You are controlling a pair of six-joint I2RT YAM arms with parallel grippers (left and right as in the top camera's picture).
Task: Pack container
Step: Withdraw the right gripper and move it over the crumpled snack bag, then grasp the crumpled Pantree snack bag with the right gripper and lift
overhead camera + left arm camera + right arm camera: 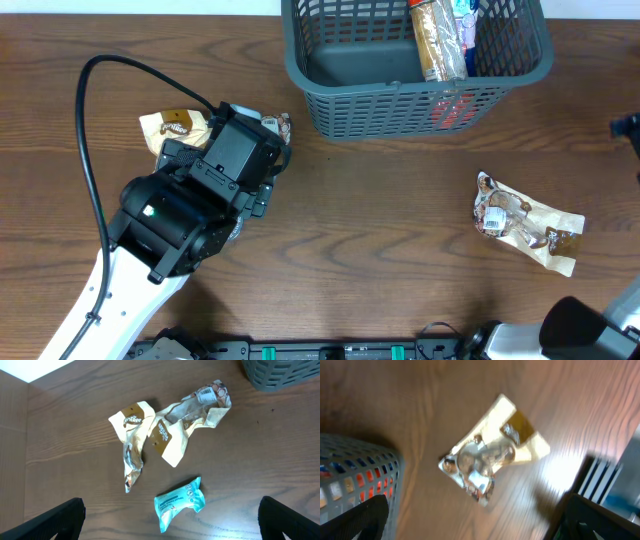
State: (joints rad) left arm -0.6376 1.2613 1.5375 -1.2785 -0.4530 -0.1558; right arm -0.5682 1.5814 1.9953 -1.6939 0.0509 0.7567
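The dark grey-blue slotted basket (415,110) stands at the back of the table and holds several snack packets (438,40). My left gripper (172,535) is open and empty, hovering above a small teal packet (179,501). Two crumpled cream packets (132,445) (190,415) lie just beyond the teal one. In the overhead view the left arm (215,170) hides most of these, and only the cream packets' edges (170,128) show. My right gripper (475,525) is open and empty above a cream packet with a clear window (490,455), which also shows in the overhead view (525,222).
The basket's corner appears at the top right of the left wrist view (280,375) and at the left of the right wrist view (355,475). A black cable (90,150) loops over the left side of the wooden table.
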